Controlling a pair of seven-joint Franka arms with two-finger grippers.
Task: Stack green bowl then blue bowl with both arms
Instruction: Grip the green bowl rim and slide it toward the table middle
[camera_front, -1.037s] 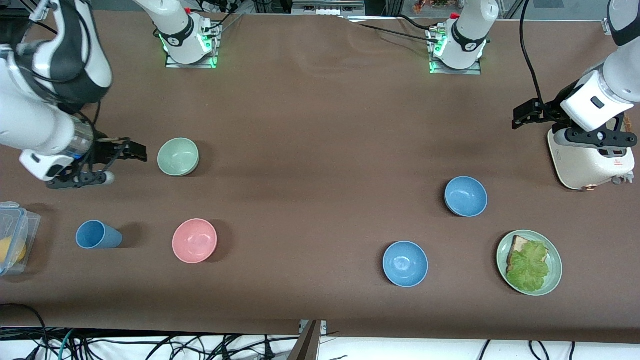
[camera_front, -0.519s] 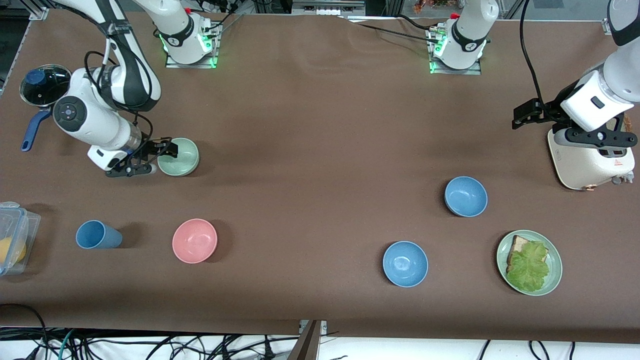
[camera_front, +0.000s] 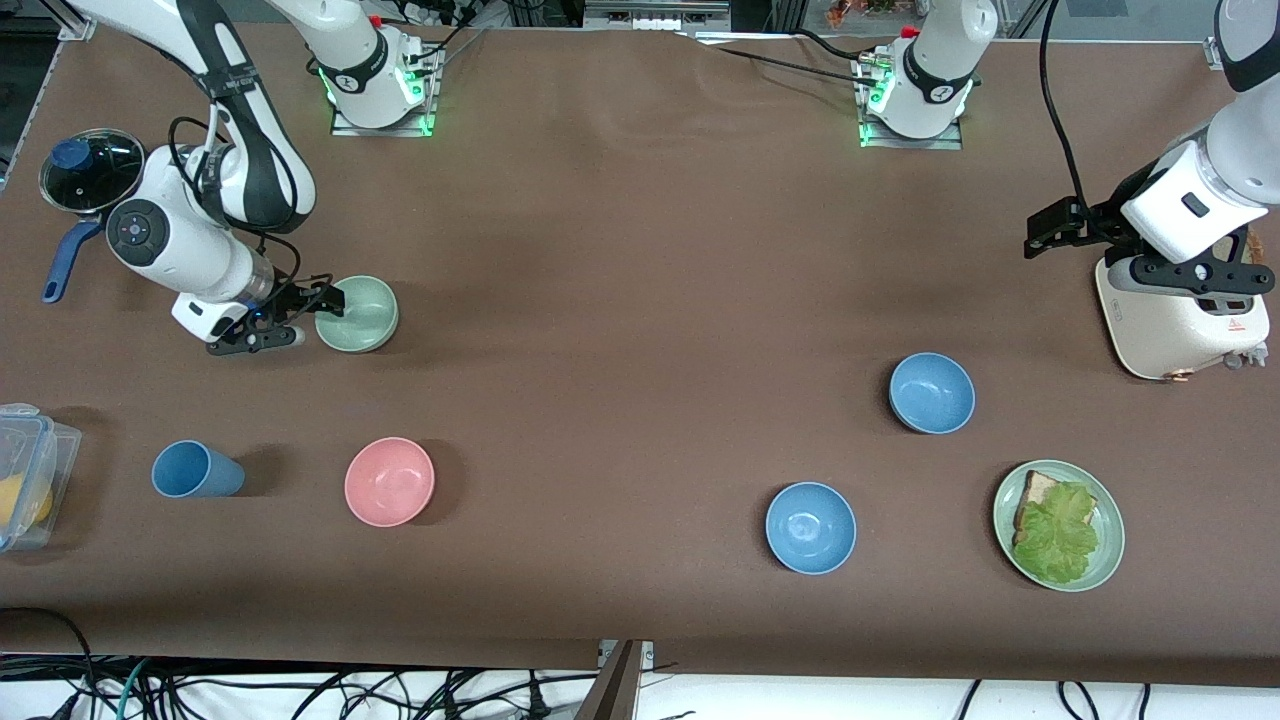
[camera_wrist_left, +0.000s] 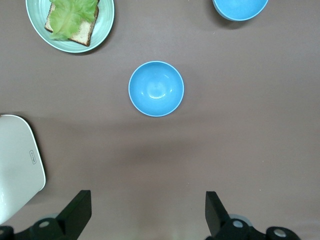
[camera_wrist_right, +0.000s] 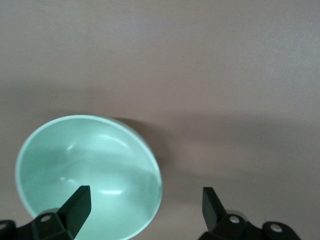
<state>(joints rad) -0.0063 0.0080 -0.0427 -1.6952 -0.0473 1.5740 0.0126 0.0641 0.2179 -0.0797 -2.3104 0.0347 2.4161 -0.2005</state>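
Fingers of right gripper (camera_wrist_right: 142, 205) spread open above green bowl (camera_front: 357, 313) rim near the table's right-arm end, one finger (camera_wrist_right: 75, 207) over the bowl, left gripper (camera_wrist_left: 148, 212) open, waiting over the table's left-arm end.

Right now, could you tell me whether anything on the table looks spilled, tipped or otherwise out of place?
No: the blue cup stands upright beside the pink bowl. The green bowl and both blue bowls sit upright, nothing spilled.
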